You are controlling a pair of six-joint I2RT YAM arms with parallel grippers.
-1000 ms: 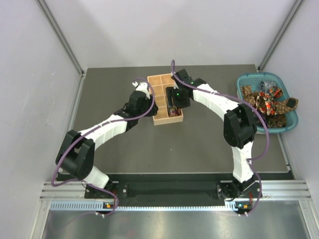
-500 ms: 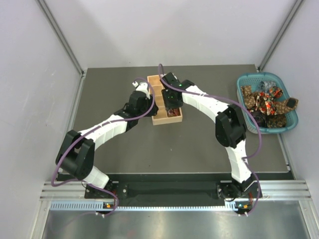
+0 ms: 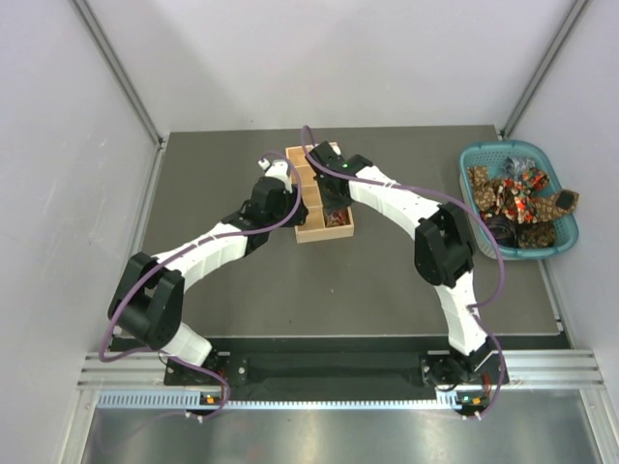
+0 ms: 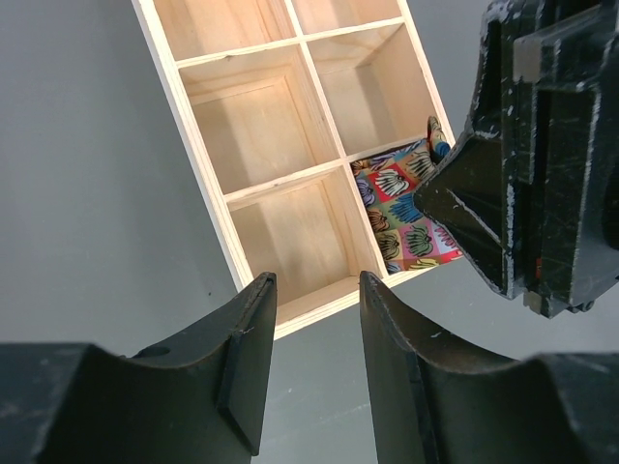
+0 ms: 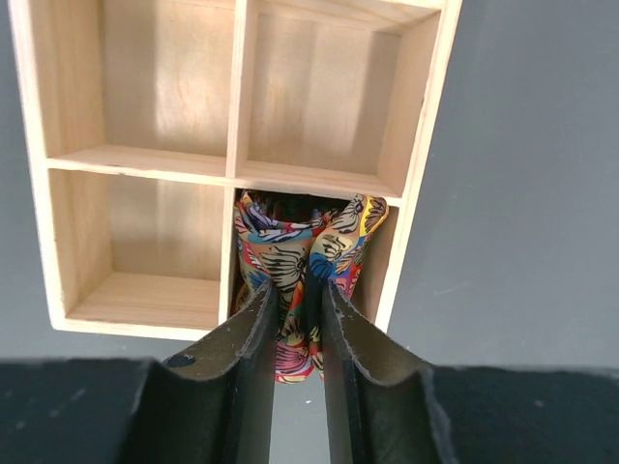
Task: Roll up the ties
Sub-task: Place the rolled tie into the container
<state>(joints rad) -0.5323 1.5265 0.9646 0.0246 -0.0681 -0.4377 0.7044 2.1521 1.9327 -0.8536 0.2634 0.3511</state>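
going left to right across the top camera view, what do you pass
left arm's elbow → tray → right arm's elbow → basket holding ties

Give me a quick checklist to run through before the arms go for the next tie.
1. Rolled tie seated in the near-right corner compartment of the tray: ok.
2. Right gripper free of that tie: cannot tell; its fingers are nearly together directly above it.
3. Left gripper open and empty, beside the tray: ok.
4. Visible neighbouring compartments empty: ok.
5. Loose ties waiting in the basket: ok.
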